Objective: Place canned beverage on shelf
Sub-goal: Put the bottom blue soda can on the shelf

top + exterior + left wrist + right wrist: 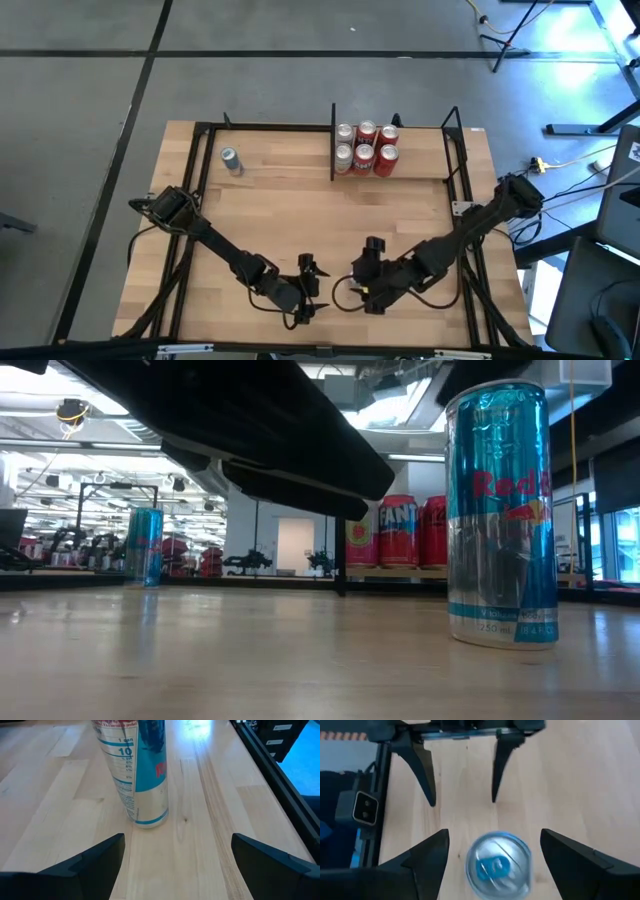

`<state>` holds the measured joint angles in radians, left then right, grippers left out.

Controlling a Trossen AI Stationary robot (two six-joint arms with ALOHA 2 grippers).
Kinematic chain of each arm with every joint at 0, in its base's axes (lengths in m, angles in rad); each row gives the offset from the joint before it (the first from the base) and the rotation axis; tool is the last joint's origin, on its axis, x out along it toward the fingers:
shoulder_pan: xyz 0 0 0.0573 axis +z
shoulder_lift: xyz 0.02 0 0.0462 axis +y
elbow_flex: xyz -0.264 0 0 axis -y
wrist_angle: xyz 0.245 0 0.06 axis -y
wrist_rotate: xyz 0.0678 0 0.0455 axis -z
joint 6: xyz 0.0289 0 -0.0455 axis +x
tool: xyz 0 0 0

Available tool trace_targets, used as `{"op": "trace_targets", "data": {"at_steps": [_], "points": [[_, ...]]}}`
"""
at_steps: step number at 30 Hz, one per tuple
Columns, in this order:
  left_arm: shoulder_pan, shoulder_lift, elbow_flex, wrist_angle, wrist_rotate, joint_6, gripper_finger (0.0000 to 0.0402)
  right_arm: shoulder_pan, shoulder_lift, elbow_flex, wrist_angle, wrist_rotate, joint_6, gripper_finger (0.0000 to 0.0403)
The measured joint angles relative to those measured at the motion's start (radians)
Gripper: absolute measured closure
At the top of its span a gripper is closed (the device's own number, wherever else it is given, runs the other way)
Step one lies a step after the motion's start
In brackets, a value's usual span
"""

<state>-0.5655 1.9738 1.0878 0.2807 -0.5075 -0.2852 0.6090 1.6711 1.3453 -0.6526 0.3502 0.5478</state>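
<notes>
A slim blue-and-silver can [500, 510] stands upright on its base on the wooden table near the front edge, between my two grippers. My left gripper [175, 865] is open and low over the table, facing the can [140, 775] from the table's left with a gap to it. My right gripper [493, 834] is open above the can, pointing down, its fingers standing on either side of the can's top [497, 865] without touching it. The shelf [400, 172] at the far right holds several red and silver cans [365, 148] beside the black divider plate [332, 140].
A second blue-and-silver can [231, 160] stands at the table's far left and also shows in the low view [146, 545]. Black metal rails [462, 190] run along the table's sides. My left gripper's fingers [427, 775] show beyond the can in the right wrist view.
</notes>
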Motion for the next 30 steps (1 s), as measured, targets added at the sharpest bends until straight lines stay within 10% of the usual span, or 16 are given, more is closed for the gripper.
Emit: {"op": "trace_targets", "data": {"at_steps": [30], "points": [[0.000,0.000,0.000,-0.003,0.000,0.000,0.0047,0.020,0.054,-0.072,0.032,0.070,0.043,0.0104]]}}
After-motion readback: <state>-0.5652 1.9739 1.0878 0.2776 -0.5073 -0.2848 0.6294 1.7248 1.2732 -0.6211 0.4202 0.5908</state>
